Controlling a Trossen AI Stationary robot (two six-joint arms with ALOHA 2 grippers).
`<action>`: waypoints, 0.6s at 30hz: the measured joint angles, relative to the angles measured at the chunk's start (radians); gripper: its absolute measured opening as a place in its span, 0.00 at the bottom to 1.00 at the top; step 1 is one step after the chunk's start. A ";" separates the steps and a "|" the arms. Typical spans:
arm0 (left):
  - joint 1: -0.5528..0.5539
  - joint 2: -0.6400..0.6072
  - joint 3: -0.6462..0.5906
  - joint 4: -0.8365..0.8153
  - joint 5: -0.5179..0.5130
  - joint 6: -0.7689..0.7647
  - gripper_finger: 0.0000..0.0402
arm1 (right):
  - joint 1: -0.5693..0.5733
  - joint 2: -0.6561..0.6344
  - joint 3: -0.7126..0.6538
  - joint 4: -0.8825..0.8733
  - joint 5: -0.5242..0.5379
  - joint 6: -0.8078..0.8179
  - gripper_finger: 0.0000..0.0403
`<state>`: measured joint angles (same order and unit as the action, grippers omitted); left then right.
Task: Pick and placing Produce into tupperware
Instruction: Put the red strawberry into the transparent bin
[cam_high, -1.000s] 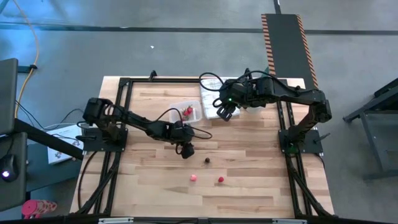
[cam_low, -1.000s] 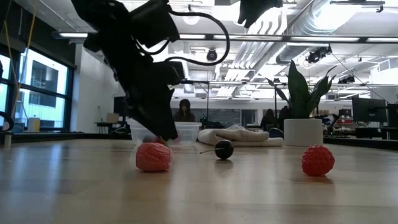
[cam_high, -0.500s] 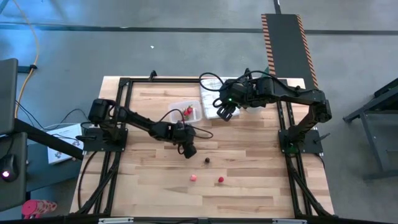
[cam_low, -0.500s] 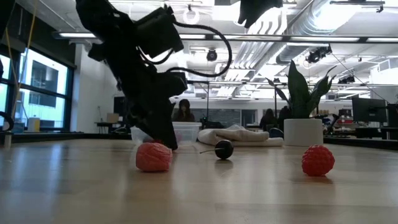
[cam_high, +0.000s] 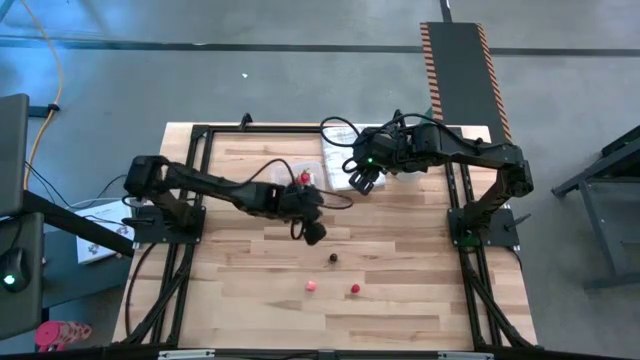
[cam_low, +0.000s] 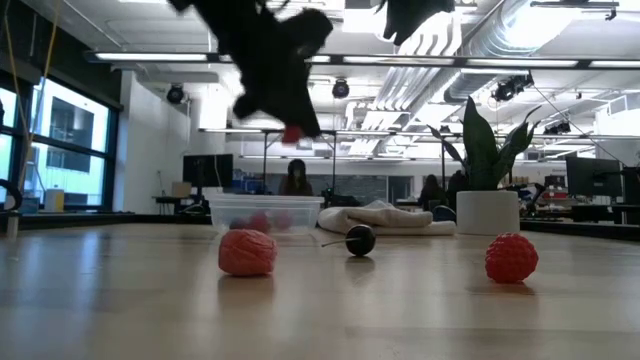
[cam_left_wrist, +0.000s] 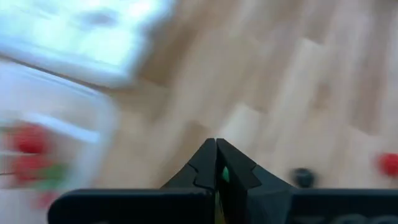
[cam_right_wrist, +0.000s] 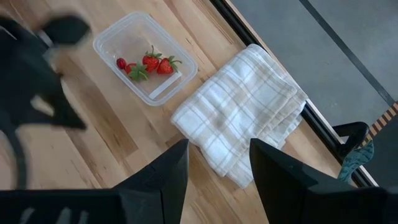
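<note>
Looking straight down in the high view, a wooden worktop (cam_high: 400, 300) carries two dark arms. The left gripper (cam_high: 312, 232) hangs over the middle of the worktop, just beside the clear tupperware (cam_high: 292, 176), which the arm partly covers; red produce shows inside the tub. The right gripper (cam_high: 362, 181) waits near the far edge over a white folded towel (cam_high: 334, 160). Three loose pieces lie nearer the front: a dark berry (cam_high: 333, 258), a pink berry (cam_high: 312, 285) and a red berry (cam_high: 354, 289), all well apart from the tub. From the low view at worktop height, the left gripper (cam_low: 292, 130) is raised well above the surface with a small red piece (cam_low: 291, 134) at its tip, so its fingers appear closed on it. The tupperware (cam_low: 265, 213) sits behind with red shapes inside; in front lie the pink berry (cam_low: 247, 251), the dark berry (cam_low: 360, 240) and the red berry (cam_low: 511, 258). A potted plant (cam_low: 487, 170) stands behind. The blurred left wrist view shows the fingers (cam_left_wrist: 205, 165) pressed together, with the tupperware (cam_left_wrist: 62, 118) to one side. The right wrist view shows that arm's fingers (cam_right_wrist: 273, 165) partly open above the towel (cam_right_wrist: 239, 121), and the tupperware (cam_right_wrist: 121, 37) holds strawberries (cam_right_wrist: 155, 62).
</note>
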<state>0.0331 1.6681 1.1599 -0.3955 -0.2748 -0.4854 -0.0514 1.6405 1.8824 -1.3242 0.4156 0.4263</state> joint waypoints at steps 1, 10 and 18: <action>0.008 -0.001 0.040 -0.068 -0.054 0.025 0.00 | 0.000 0.000 0.000 -0.001 0.000 0.000 0.40; 0.178 0.004 0.153 -0.434 -0.163 0.092 0.00 | 0.015 0.000 0.000 -0.015 -0.003 0.017 0.40; 0.346 0.018 0.079 -0.403 -0.014 0.141 0.00 | 0.071 0.000 0.000 -0.021 -0.004 0.048 0.40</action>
<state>0.3792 1.6859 1.2389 -0.7983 -0.2889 -0.3441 0.0199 1.6405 1.8824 -1.3450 0.4118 0.4739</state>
